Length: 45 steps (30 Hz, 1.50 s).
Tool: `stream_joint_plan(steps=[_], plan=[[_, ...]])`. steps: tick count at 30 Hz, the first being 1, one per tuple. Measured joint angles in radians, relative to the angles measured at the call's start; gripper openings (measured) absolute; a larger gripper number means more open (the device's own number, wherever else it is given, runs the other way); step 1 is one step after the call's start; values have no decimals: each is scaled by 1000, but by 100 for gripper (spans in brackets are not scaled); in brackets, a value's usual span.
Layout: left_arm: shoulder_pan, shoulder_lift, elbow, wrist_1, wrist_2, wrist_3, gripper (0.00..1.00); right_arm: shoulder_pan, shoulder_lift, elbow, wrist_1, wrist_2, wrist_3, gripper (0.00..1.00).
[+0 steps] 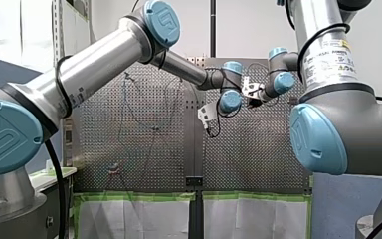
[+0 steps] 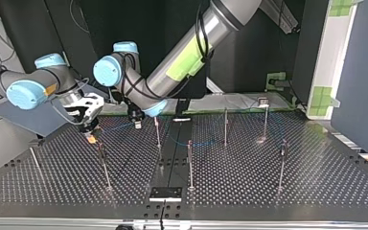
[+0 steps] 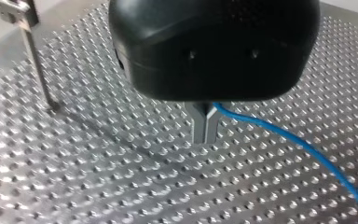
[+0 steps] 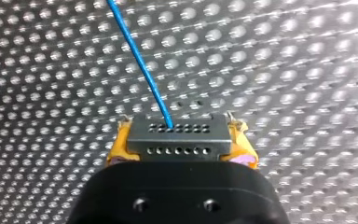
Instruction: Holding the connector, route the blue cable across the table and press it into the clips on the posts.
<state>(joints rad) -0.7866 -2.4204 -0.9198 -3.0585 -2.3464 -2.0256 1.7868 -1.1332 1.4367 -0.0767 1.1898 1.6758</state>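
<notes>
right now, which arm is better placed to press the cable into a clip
Probably my left: my left gripper is shut on the blue cable mid-run, close to a post, while my right gripper only holds the connector at the cable's end.

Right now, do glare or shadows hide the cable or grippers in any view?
Left wrist view: my left gripper throws a soft shadow on the perforated table, and the blue cable shows plainly. Right wrist view: the holes glint, but the connector is evenly lit. Top view: the cable is faint against the table.
</notes>
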Motion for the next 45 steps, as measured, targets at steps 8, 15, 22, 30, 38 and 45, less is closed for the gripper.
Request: stream_joint_plan(steps=[8, 15, 22, 30, 38, 45], plan=[[-18, 70, -69, 28, 5, 63, 0, -6, -65, -9, 53, -3, 25, 0], [-37, 124, -92, 40, 8, 111, 0, -14, -121, -27, 89, -5, 34, 0], [-55, 183, -77, 83, 32, 151, 0, -24, -188, -38, 113, -8, 42, 0], [-50, 242, -60, 89, 87, 154, 0, -26, -228, -38, 116, -24, 44, 0], [-21, 237, -60, 85, 137, 149, 0, -27, -199, -38, 114, -29, 41, 0], [9, 203, -59, 91, 183, 148, 0, -27, -178, -38, 109, -43, 40, 0]])
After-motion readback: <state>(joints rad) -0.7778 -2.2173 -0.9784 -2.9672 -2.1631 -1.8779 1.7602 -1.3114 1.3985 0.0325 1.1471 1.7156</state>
